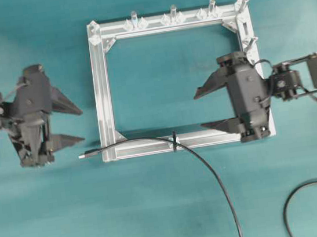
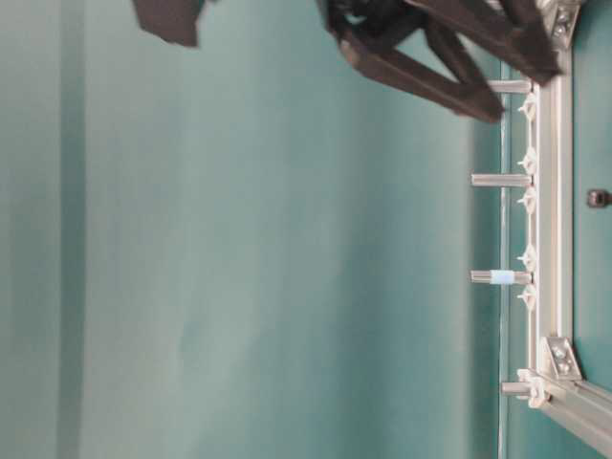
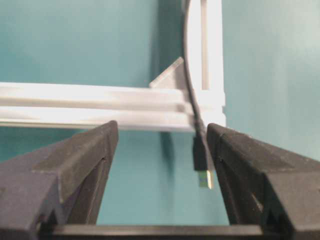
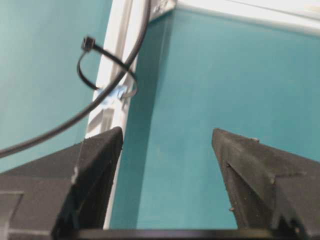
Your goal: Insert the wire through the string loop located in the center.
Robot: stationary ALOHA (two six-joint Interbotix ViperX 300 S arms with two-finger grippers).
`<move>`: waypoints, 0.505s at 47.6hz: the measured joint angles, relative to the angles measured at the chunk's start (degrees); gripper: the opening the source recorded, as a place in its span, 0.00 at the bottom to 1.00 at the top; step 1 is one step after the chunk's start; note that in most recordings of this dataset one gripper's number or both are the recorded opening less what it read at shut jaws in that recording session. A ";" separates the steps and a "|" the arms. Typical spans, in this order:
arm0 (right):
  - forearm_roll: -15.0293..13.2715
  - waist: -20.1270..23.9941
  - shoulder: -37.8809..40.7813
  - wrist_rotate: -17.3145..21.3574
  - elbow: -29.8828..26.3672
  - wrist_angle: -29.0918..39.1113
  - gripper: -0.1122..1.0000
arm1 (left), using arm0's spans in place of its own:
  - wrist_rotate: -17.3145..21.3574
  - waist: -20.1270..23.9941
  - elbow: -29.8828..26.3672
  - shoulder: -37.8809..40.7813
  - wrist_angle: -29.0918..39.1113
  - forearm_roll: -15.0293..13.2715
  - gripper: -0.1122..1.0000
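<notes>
The wire [image 1: 212, 173] already runs through the string loop [image 1: 174, 140] on the frame's [image 1: 102, 91] near bar, its plug lying just past the frame's corner. Both the left gripper [image 1: 68, 123] and right gripper [image 1: 215, 108] hang spread, holding nothing; little seems left.

1. You have a silver frame [image 1: 102, 96] of brushed-looking aluminium, ribbed lengthwise.
2. Your wire [image 1: 212, 173] wears smooth black sheathing with a slight sheen (its plug tip [image 3: 205, 178] is bright metal).
3. The string loop [image 4: 95, 67] looks like thin black plastic.
4. The fingers [image 3: 75, 165] are matt black, grainy.
5. The table [image 1: 159, 212] is matt teal.
</notes>
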 measured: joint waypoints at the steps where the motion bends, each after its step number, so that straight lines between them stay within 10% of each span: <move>1: 0.00 -0.09 -0.44 0.00 0.26 0.00 0.77 | 0.00 0.26 0.09 -0.62 0.09 0.00 0.74; 24: -0.62 -1.05 -4.31 -0.18 6.86 -9.58 0.77 | 5.01 3.69 5.27 -9.49 -3.87 0.00 0.72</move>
